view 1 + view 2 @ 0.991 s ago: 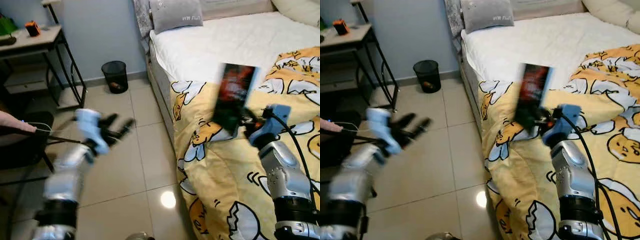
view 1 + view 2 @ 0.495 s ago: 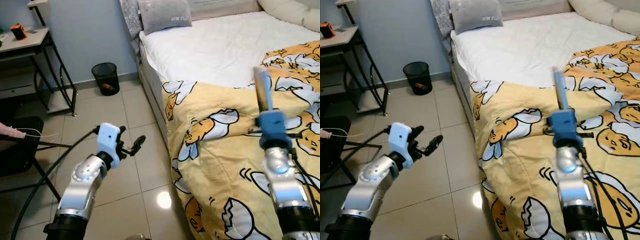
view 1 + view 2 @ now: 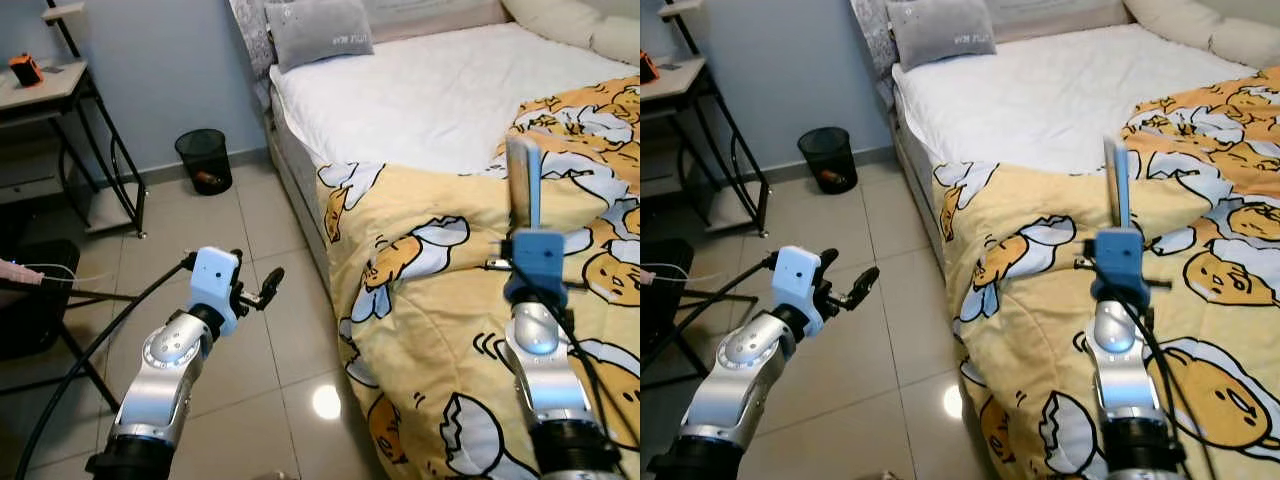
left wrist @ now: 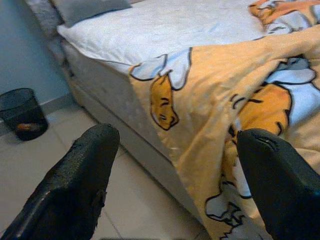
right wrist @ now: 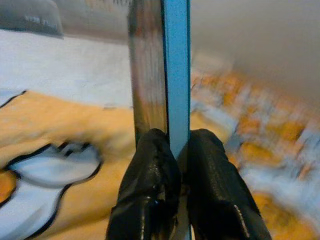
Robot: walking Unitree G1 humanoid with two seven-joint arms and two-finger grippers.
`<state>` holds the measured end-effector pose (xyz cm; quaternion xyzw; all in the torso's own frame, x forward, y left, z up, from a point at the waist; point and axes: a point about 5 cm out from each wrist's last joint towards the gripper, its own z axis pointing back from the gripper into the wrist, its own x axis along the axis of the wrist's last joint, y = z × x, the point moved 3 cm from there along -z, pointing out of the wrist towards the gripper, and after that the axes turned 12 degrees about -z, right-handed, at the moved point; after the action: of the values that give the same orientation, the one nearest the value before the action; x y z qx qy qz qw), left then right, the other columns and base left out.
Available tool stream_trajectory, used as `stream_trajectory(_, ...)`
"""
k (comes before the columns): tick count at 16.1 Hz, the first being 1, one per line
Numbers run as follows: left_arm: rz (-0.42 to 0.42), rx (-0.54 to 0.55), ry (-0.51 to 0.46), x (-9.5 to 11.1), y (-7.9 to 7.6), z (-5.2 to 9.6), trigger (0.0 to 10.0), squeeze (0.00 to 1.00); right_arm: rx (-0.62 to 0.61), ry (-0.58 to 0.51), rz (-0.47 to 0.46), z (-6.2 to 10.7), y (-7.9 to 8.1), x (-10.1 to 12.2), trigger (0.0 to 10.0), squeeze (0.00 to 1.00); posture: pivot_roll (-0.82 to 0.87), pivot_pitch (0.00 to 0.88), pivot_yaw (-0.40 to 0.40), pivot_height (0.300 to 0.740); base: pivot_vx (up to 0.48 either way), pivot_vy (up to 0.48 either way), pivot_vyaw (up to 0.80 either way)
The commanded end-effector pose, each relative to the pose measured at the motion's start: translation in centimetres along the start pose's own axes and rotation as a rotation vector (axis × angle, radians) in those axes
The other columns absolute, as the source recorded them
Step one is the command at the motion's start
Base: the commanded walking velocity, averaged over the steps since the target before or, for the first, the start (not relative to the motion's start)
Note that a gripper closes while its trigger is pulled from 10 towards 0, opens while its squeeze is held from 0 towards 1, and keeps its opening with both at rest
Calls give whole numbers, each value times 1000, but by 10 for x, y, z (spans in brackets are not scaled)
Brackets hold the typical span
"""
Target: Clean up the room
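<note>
My right gripper [image 5: 176,145] is shut on a thin book [image 3: 522,183], held upright and edge-on above the yellow duck-print duvet [image 3: 430,300]. In the right wrist view the book [image 5: 162,70] shows a blue spine and a dark cover, pinched between both black fingers [image 5: 150,170]. My left gripper [image 3: 262,288] is open and holds nothing; it hovers over the tiled floor [image 3: 250,330] to the left of the bed [image 3: 420,90]. The left wrist view looks between its fingers [image 4: 75,185] at the bed's side and the duvet [image 4: 210,100].
A black waste bin [image 3: 204,160] stands by the blue wall near the bed's head. A metal-framed desk [image 3: 60,110] is at the far left, with an orange object [image 3: 24,70] on it. A pink object with a cable lies at the left edge. A grey pillow [image 3: 318,30] lies on the bed.
The right wrist has turned the book from cover-facing to edge-on and upright. My left arm has steadied over the floor, fingers still open. The camera has shifted slightly.
</note>
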<state>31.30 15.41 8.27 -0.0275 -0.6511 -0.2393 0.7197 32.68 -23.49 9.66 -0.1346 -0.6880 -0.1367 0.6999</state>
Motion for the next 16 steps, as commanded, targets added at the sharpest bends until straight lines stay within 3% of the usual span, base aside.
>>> stream_trajectory(1, -17, 39, 20, 1, 5, 0, 10000, 0, 53, 66, -51, 0, 11, -7, 10000, 0, 66, 0, 61, 740, 0, 0, 0)
stream_trajectory(4, -6, 91, 21, -1, 12, 5, 10000, 0, 47, 135, -51, 5, 21, -15, 10000, 0, 63, 0, 50, 740, 0, 0, -533)
stream_trajectory(8, -51, 64, -14, 7, 7, 10, 10000, 0, 150, 129, -213, 4, 42, -2, 10000, 0, 83, 0, 22, 740, 0, 0, -800)
stream_trajectory(13, -28, 103, -9, 14, 15, 1, 10000, 0, 179, 88, -214, 3, 56, 5, 10000, 0, 87, 0, 7, 740, 0, 0, -800)
stream_trajectory(14, -42, 107, -8, 15, 18, 0, 10000, 0, 171, 65, -167, 2, 59, 7, 10000, 0, 92, 0, -3, 740, 0, 0, -800)
stream_trajectory(16, -61, 110, -15, 19, 24, -3, 10000, 0, 190, 55, -202, 2, 67, 10, 10000, 0, 93, 0, -8, 740, 0, 0, -800)
